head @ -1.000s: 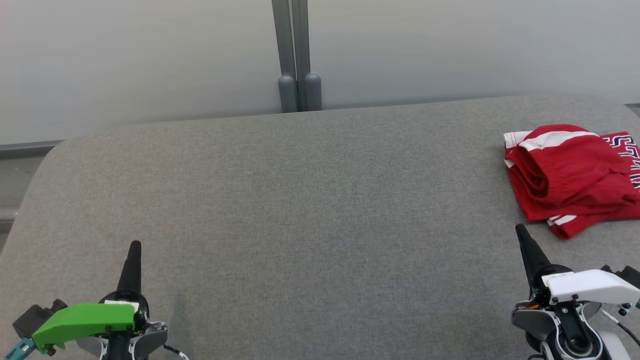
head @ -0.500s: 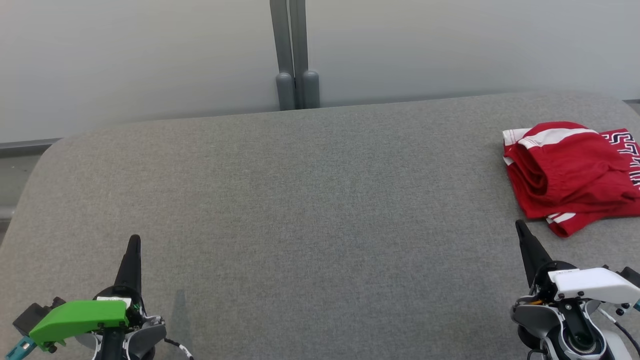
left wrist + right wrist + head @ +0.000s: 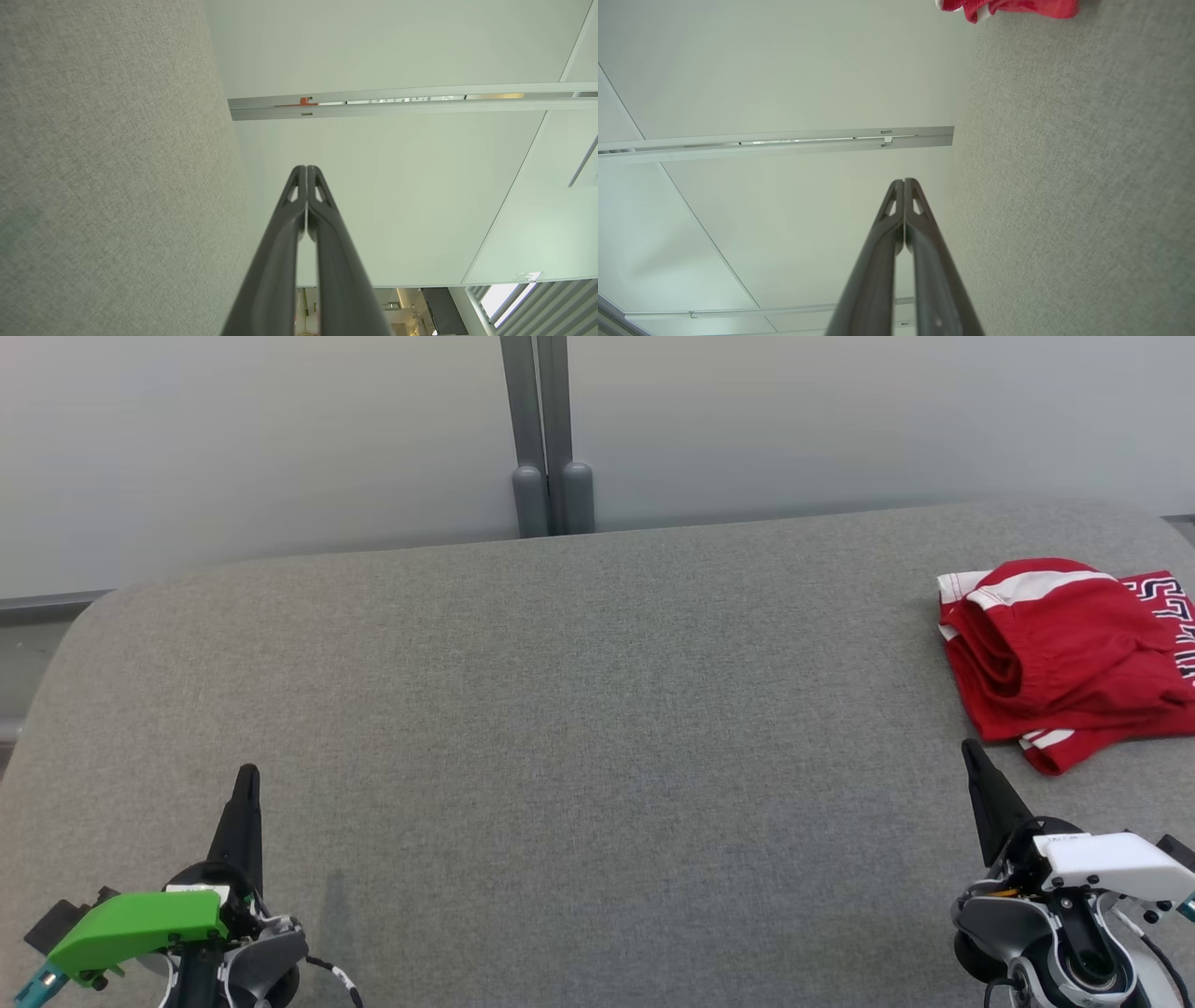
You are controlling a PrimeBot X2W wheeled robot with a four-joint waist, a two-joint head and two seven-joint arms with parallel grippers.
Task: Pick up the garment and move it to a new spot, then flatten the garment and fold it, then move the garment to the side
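We see red white-striped cloth garment (image 3: 1055, 663) lying loosely folded at 2 o'clock on grey fabric-covered worktop (image 3: 579, 728), likely already set aside. Our left fingers (image 3: 246, 812) at 7 o'clock, right fingers (image 3: 990, 798) at 5 o'clock. Both pairs clenched, empty, apart from garment. We judge them parked clear.

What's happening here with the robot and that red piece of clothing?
Nothing is being handled right now. The red garment lies in a loose, doubled-over heap at the right side of the grey padded surface. The right gripper sits just short of it without touching, jaws shut and empty. The left gripper is far off at the near left, jaws also shut and empty.
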